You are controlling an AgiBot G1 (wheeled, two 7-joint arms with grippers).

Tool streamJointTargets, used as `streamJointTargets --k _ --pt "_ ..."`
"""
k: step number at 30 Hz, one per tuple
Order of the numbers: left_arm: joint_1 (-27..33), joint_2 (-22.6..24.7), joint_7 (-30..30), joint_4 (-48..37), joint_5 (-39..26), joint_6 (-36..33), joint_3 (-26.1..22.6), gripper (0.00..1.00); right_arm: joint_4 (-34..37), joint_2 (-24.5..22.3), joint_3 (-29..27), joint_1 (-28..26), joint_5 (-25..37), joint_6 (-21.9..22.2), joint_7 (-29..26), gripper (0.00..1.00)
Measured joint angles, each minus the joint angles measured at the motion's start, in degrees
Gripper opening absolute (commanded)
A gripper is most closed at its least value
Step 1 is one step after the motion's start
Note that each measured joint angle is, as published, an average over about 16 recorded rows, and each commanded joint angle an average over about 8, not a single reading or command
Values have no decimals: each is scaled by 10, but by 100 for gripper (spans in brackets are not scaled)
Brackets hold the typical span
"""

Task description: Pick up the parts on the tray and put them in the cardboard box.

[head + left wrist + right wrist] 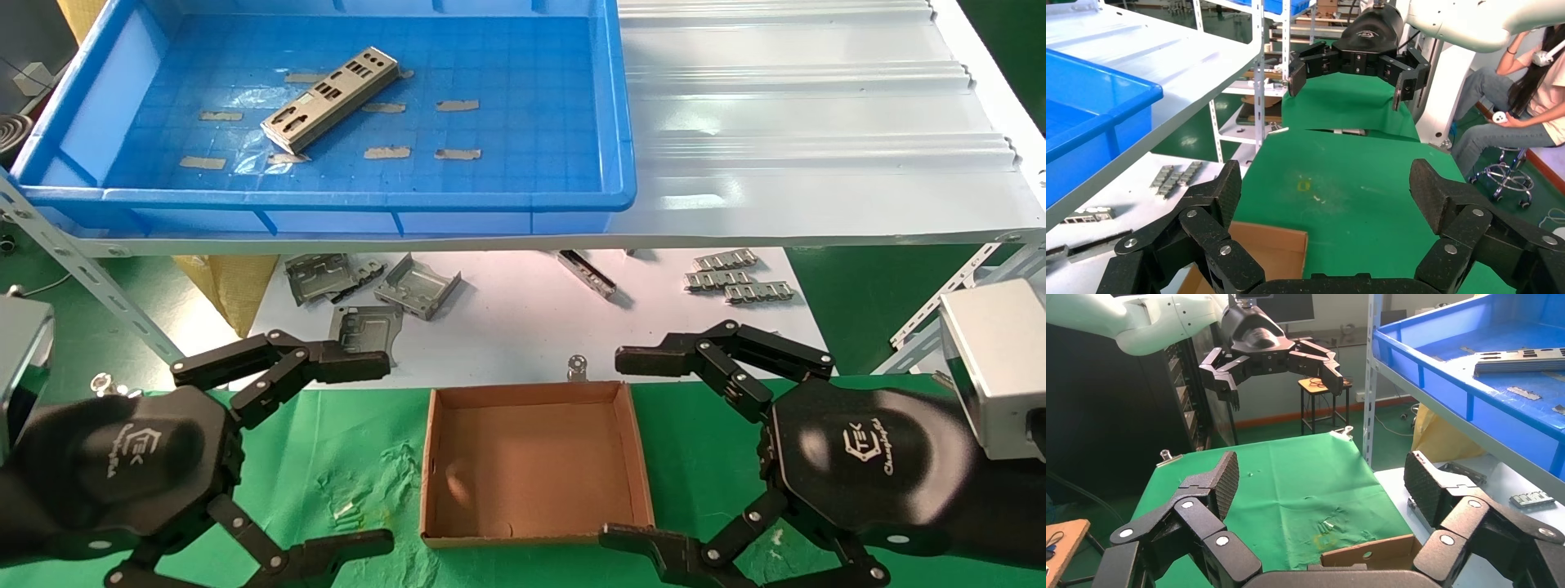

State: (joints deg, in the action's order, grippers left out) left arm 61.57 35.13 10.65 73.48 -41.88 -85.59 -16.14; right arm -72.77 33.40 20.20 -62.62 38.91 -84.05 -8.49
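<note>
One silver punched part lies slantwise on the floor of the blue tray, which sits on the upper white shelf. The same part shows in the right wrist view, inside the tray. Below, on the green cloth, stands the brown cardboard box, with nothing in it. My left gripper hovers open just left of the box, and my right gripper hovers open at its right side. The wrist views show each gripper wide open and holding nothing, with a box corner beneath.
Bent grey brackets and small toothed strips lie on the white lower table behind the box. The white shelf overhangs them, carried on slotted metal uprights. A seated person is beyond the table's right side.
</note>
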Motion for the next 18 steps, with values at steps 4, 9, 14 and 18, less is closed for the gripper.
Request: streamJointTargets --k 4,9,14,18 --pt "0 0 0 0 0 0 0 100 0 0 0 0 0 0 0 100" --pt "0 0 0 0 0 0 0 100 0 0 0 0 0 0 0 100" --pt "0 0 0 0 0 0 0 100 0 0 0 0 0 0 0 100" --pt "0 0 0 0 0 0 0 100 0 0 0 0 0 0 0 100"
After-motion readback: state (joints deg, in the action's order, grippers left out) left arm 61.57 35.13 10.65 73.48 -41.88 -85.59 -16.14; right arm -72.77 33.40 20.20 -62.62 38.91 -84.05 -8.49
